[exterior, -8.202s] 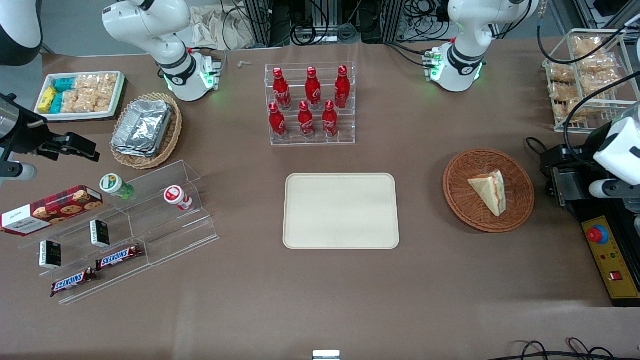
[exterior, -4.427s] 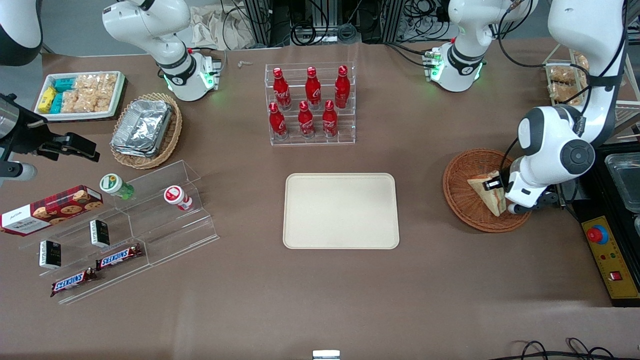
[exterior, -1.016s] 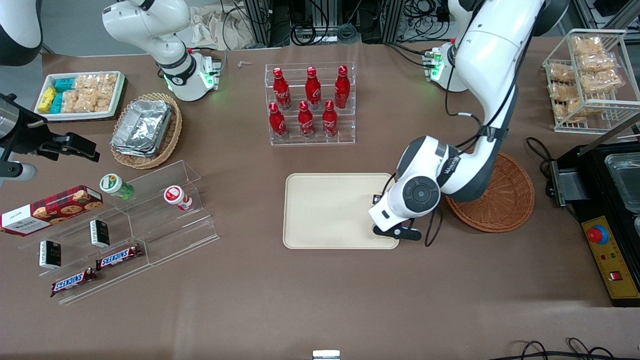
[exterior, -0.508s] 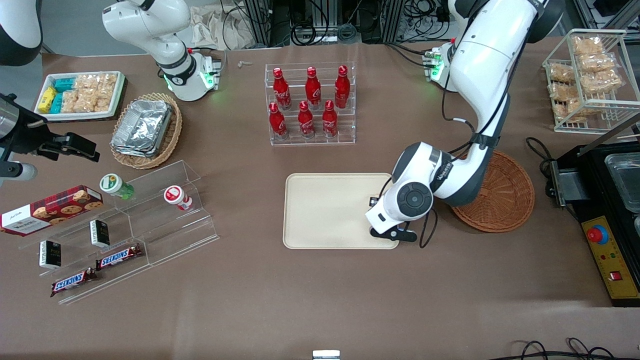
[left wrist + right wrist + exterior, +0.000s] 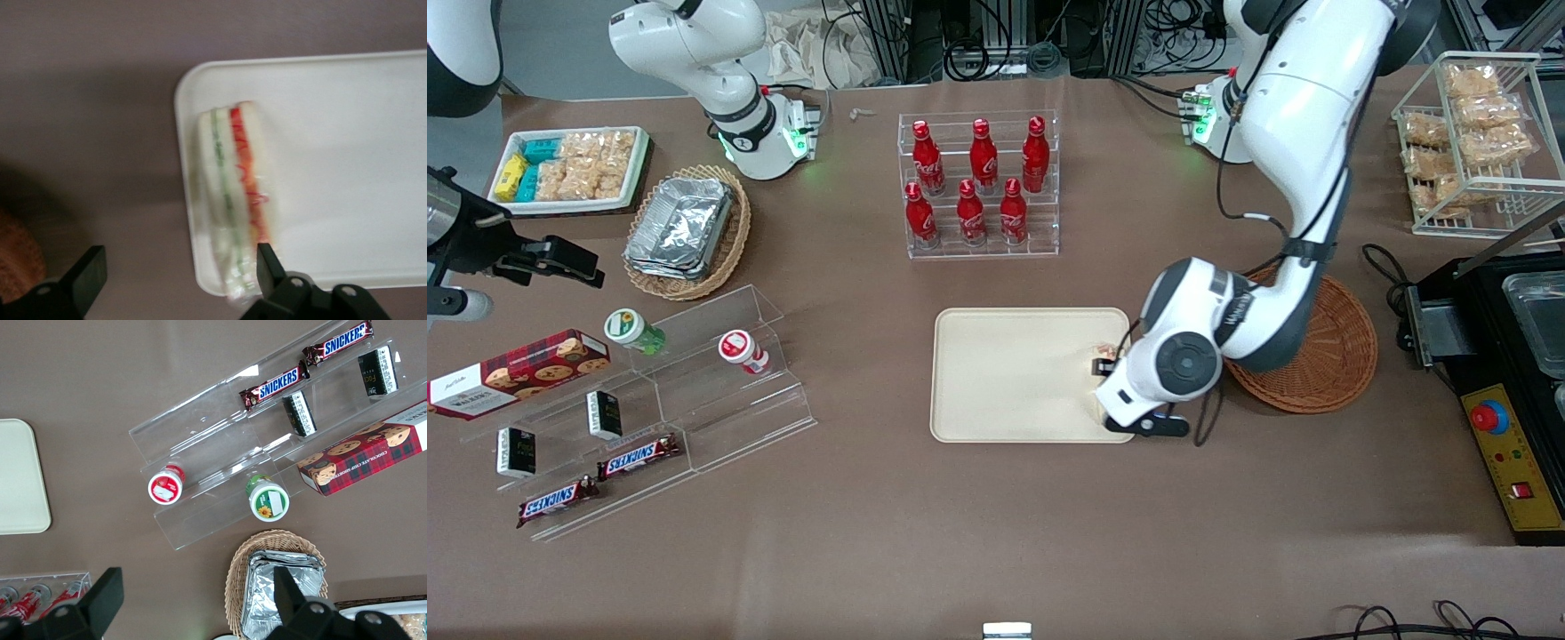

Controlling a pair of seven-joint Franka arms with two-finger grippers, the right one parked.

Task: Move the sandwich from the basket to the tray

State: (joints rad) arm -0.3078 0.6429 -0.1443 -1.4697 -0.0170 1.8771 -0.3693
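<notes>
Your gripper sits above the tray's edge nearest the basket, right of centre in the front frame. Fingers are spread wide, one on each side of the sandwich, gripping nothing. The sandwich lies on the tray along that rim, cut side up with green and red layers showing; its wrapped end looks to reach the rim itself. In the front view only a sliver shows beside the wrist. The basket is empty. Placement looks done, though close to the edge, likely because that was the shortest path. Lift straight up, so a finger does not drag the wrap.
</notes>
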